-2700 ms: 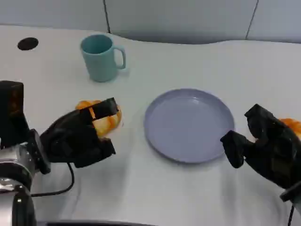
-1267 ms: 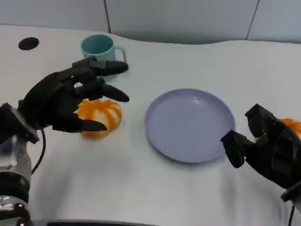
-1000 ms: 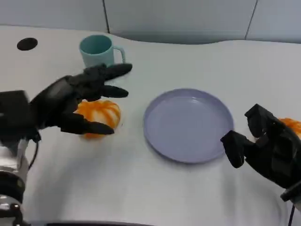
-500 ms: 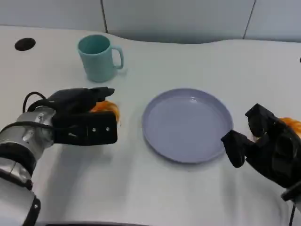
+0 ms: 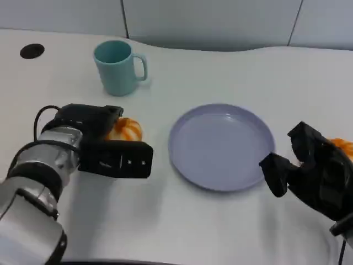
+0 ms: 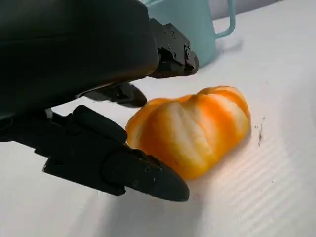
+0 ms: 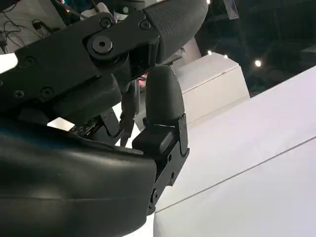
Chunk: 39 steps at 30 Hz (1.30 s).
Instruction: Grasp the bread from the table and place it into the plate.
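Bread (image 6: 195, 131): likely soft, light; grip its rounded flanks gently. Left robot hand (image 6: 106, 106) fingers bracket it, spread, not yet clamped.

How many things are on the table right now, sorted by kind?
Bread: 2, one bread by the left hand, and a second orange piece partly hidden behind the right hand, which looks like bread too.
Plate: 1, the plate.
Mug: 1, the teal mug.
Total: 4.
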{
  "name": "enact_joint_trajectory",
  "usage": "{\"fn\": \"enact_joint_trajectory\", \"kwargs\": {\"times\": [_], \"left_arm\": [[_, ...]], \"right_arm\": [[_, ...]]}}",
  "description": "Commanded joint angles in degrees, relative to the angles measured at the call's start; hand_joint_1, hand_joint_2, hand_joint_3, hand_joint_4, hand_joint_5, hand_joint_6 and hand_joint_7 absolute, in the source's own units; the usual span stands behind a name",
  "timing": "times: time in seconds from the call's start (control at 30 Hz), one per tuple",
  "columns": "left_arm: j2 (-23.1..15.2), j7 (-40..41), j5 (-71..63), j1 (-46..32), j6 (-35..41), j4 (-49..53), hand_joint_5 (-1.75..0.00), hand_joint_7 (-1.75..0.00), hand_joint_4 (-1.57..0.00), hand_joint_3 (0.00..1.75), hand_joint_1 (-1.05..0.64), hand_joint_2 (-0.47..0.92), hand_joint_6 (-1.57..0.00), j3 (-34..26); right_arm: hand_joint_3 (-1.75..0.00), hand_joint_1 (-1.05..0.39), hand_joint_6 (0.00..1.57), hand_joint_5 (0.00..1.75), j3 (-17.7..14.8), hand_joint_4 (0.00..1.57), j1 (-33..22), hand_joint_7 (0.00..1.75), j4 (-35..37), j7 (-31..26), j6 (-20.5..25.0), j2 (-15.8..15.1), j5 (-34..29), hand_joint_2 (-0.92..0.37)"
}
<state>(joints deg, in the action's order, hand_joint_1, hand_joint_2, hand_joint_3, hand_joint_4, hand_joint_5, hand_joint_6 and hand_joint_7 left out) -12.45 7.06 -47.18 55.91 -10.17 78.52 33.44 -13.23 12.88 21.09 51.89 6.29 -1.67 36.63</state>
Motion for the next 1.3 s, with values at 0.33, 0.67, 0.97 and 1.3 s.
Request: {"fn": "enact_joint_trajectory", "kwargs": {"times": [0.33,0.67,0.97,1.3], "left_arm": [[1.12,4.68,-1.11,1.82,-1.42,0.89,-1.03,-0.51,-0.94,0.01,-0.29,0.91,-1.09,2.45],[-1.50,13.10,3.35,2.63,-10.30,-0.56,-1.55,-1.36,-0.87,0.00,-0.22,0.85,-0.85,-1.57],[-2.63,15.98,4.86,3.51,-16.39,-1.30,-1.66,-1.57,-0.91,0.00,-0.21,0.84,-0.79,-3.68],[-2.64,16.02,4.94,3.54,-16.44,-1.24,-1.65,-1.57,-0.91,0.00,-0.21,0.84,-0.79,-3.60]], "right_arm": [[0.00,-0.42,0.69,1.75,-0.63,0.86,-0.54,1.71,-1.69,0.00,1.04,-0.37,1.39,-0.84],[-0.01,-0.43,0.68,1.75,-0.69,0.87,-0.51,1.72,-2.33,-0.06,0.33,-0.17,1.32,-0.84],[0.00,-0.44,0.71,1.75,-1.05,0.87,-0.43,1.68,-2.33,-0.14,0.62,-0.21,1.73,-0.84],[0.00,-0.44,0.72,1.75,-1.06,0.87,-0.43,1.67,-2.33,-0.13,0.62,-0.21,1.73,-0.85]]}}
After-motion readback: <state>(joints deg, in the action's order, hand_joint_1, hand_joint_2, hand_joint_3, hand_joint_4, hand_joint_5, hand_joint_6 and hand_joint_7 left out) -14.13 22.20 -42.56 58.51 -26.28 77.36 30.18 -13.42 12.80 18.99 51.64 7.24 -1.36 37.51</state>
